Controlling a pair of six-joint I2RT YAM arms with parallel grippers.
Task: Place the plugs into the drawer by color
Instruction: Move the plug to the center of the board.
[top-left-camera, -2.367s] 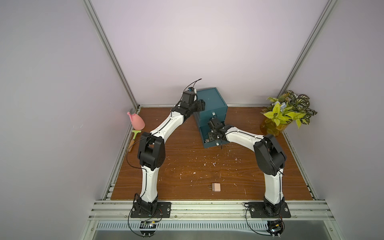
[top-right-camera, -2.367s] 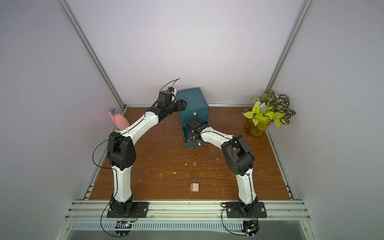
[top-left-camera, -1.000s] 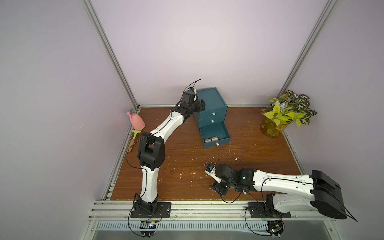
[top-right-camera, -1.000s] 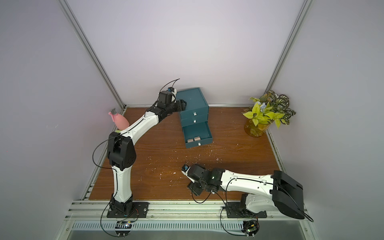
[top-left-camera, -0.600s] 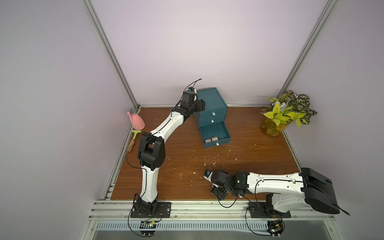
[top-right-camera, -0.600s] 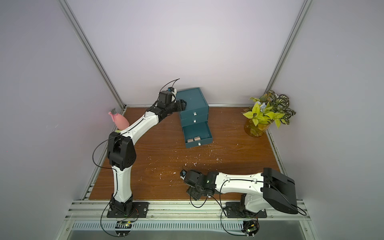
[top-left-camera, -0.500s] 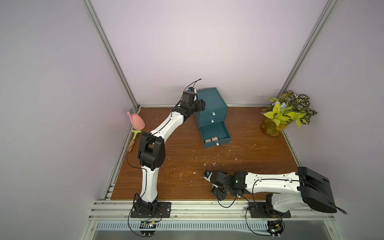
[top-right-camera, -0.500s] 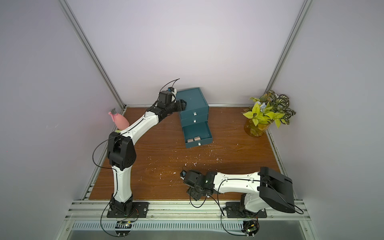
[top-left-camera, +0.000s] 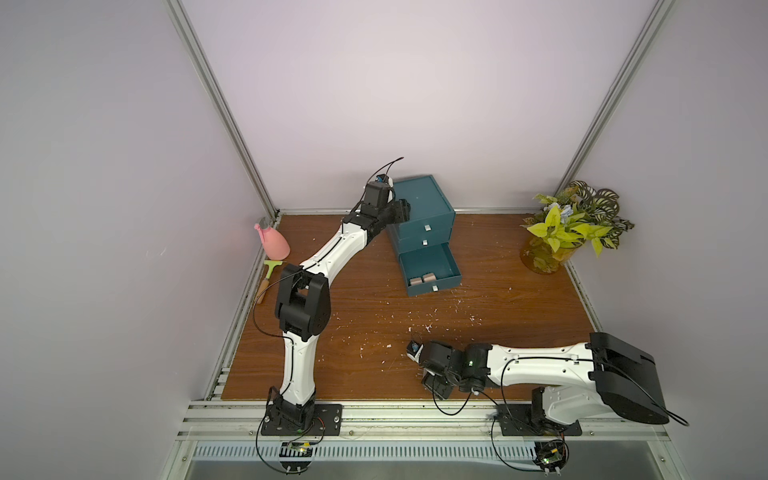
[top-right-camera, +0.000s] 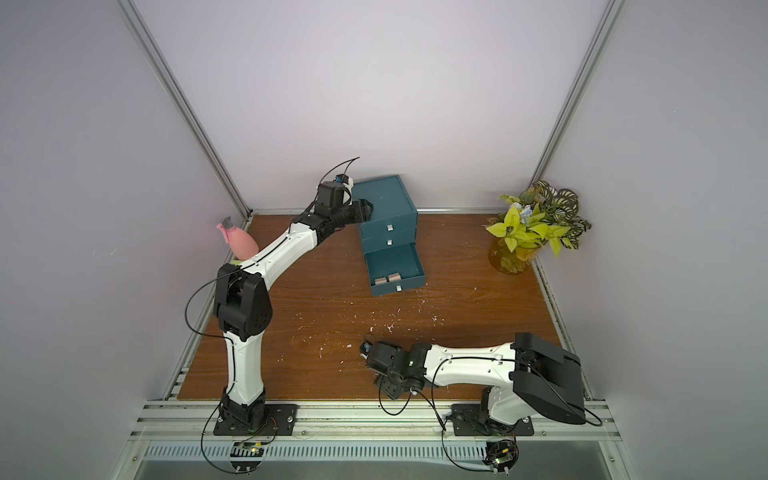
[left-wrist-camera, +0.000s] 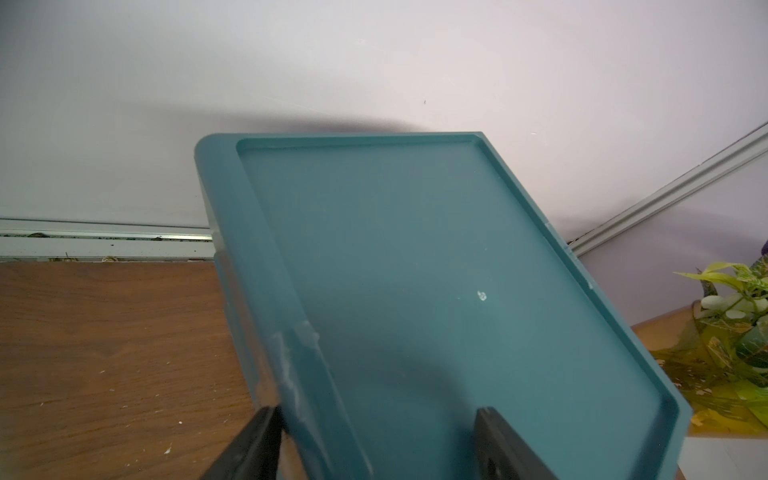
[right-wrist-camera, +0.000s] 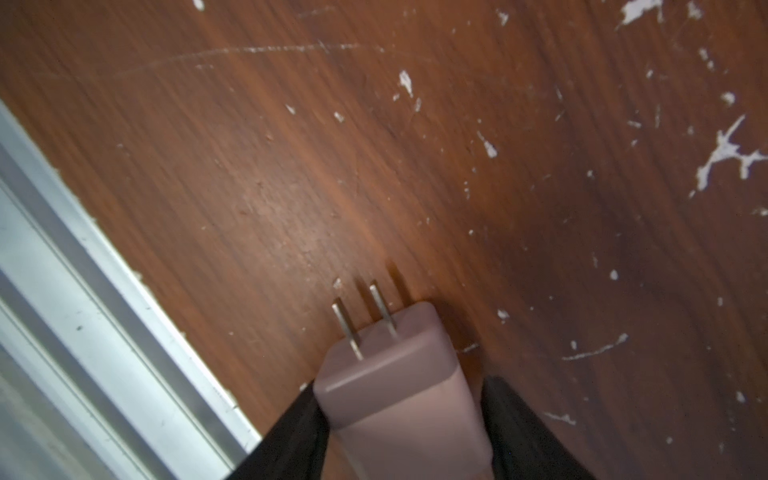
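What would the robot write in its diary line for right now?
left jaws: apart, astride chest top edge | right jaws: closing on beige-pink plug, not yet lifted | bottom drawer: open, two beige-pink plugs inside

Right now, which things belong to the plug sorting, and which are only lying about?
Job: chest; two plugs in its open drawer; third plug at the right hand.
Lying about: pink bottle; green tool; plant.

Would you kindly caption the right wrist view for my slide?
Right gripper flanking a beige-pink plug, prongs pointing ahead, wooden table behind.
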